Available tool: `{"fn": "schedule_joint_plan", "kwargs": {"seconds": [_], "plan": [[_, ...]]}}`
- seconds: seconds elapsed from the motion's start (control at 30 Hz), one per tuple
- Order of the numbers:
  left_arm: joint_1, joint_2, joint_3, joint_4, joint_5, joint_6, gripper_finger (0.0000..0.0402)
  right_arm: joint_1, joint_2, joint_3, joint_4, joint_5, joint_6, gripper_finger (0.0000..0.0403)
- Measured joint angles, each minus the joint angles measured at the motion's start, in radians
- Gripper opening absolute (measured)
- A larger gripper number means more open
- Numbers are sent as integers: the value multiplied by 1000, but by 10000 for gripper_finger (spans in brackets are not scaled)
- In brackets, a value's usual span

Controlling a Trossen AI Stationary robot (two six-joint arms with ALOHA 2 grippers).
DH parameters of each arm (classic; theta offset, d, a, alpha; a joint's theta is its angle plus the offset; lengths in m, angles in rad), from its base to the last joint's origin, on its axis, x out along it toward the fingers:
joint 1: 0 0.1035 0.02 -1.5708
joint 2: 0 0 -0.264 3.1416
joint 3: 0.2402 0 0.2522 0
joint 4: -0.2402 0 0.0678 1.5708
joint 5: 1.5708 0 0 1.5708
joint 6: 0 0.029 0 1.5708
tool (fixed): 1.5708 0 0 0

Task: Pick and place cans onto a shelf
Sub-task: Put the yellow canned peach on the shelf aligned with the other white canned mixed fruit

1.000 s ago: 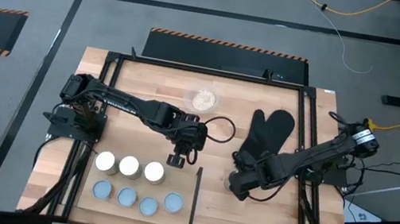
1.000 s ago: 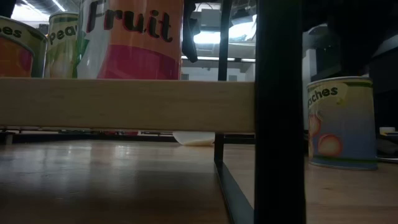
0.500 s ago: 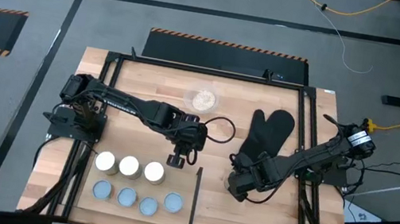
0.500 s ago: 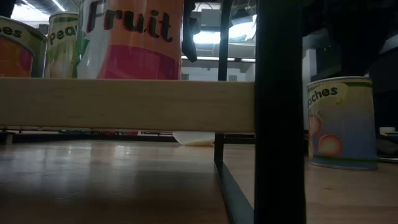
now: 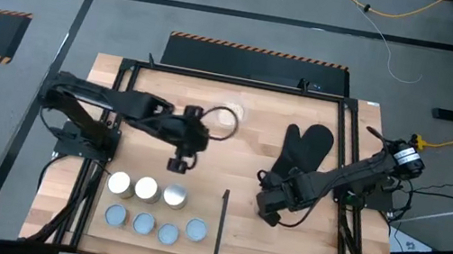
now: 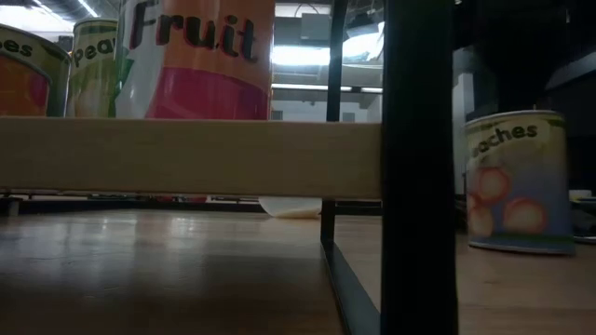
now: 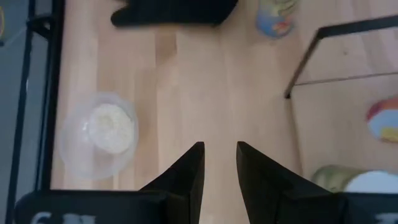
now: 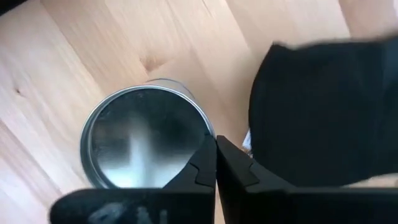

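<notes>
Right of centre on the surface [image 5: 316, 251], our right fingers [image 8: 193, 174] sit shut on the rim of the last can [image 8: 146, 137], so we likely can lift and carry it; left fingers [image 7: 186, 171] hang part-open, empty, near the lower-left shelf [image 5: 207, 204].

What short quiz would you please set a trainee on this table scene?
1. True or false: the right arm's fingers clamp the silvery-topped round tin.
2. How many short round tins stand on the light-wood shelf panel? A five, B seven, C eight.
3. Which arm reaches nearest the clear shallow bowl of beige grains?
Key: 1 true, they pinch its rim; 2 B; 3 the left arm.
</notes>
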Motion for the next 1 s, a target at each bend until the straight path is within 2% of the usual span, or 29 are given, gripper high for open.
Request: {"fn": "schedule_joint_plan", "kwargs": {"seconds": [0.1,0.23,0.37,0.5,0.63,0.77,1.0], "plan": [[-22,-96,-113,58,2,-7,86,-41,3,10,17,0,-95,3],[-51,-233,-335,192,3,-47,86,-114,8,32,25,0,-264,2],[-76,-345,-547,358,3,-85,86,-213,8,66,76,2,-480,2],[-91,-412,-702,521,3,-107,86,-324,6,97,178,1,-709,1],[-94,-425,-785,624,3,-108,86,-435,6,120,272,-66,-915,1],[-94,-420,-805,659,3,-108,86,-516,6,121,344,-144,-1054,1],[-93,-417,-805,718,3,-105,86,-576,83,147,388,-233,-1119,0]]}}
